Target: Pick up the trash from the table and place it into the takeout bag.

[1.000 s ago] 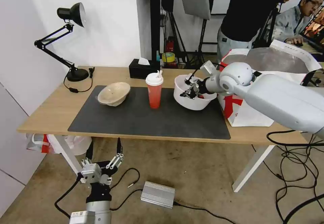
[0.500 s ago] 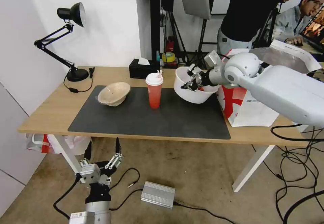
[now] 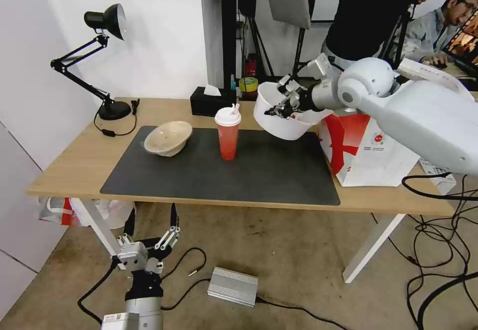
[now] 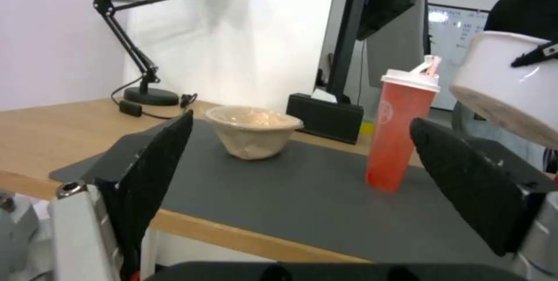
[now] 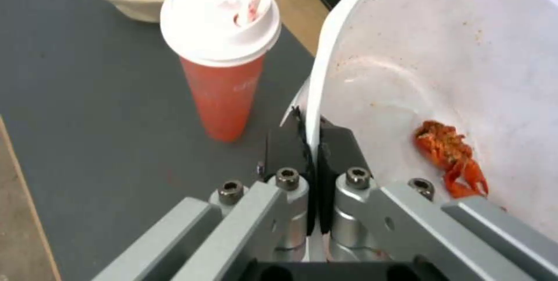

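While the right gripper [image 3: 285, 105] pinched the rim of the white bowl [image 3: 280, 121], the bowl hung tilted above the mat [image 3: 224, 170], mouth facing the takeout bag [image 3: 371, 148]. In front of the table [image 3: 74, 163], the left gripper [image 3: 152, 223] was spread.

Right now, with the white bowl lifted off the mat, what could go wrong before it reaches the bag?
The right end effector pinches only the rim of the large white bowl, so it could slip or swing.
The bowl is tilted, and its red food scraps might slide out.
It hangs close to the red drink cup and could knock it.
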`<state>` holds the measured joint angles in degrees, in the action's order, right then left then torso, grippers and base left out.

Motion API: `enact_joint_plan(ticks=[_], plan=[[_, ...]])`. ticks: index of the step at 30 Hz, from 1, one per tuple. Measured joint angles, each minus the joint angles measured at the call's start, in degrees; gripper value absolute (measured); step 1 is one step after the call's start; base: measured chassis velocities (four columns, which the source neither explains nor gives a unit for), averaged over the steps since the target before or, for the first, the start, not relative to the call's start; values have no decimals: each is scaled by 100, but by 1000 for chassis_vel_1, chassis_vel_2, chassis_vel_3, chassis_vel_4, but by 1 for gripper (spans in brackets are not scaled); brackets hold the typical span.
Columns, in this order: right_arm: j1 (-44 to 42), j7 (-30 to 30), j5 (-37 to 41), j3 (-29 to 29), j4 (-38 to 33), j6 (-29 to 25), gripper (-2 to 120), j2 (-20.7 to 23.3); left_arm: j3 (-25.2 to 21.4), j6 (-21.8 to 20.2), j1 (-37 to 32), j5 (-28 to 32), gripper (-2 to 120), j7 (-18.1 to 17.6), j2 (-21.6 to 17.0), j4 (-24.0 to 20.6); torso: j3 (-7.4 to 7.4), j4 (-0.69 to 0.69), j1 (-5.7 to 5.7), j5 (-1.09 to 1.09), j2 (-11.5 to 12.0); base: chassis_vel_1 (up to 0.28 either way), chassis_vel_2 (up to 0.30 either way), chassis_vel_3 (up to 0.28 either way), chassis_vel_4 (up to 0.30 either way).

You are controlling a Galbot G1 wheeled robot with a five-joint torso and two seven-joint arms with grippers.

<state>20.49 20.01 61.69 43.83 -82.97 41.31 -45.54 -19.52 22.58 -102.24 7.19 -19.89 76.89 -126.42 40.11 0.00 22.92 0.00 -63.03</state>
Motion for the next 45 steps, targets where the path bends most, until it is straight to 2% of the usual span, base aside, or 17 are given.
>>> enact_joint_plan(ticks=[25,45], plan=[[648,-25,319,208,126,1,0,-313,-14,-4,-36,1,100,-2,-38,-106,0,0,0,0,0,0,0,0,0],[1064,10,412,364,501,1,0,-788,-12,-12,9,23,100,-6,-35,-106,0,0,0,0,0,0,0,0,0]])
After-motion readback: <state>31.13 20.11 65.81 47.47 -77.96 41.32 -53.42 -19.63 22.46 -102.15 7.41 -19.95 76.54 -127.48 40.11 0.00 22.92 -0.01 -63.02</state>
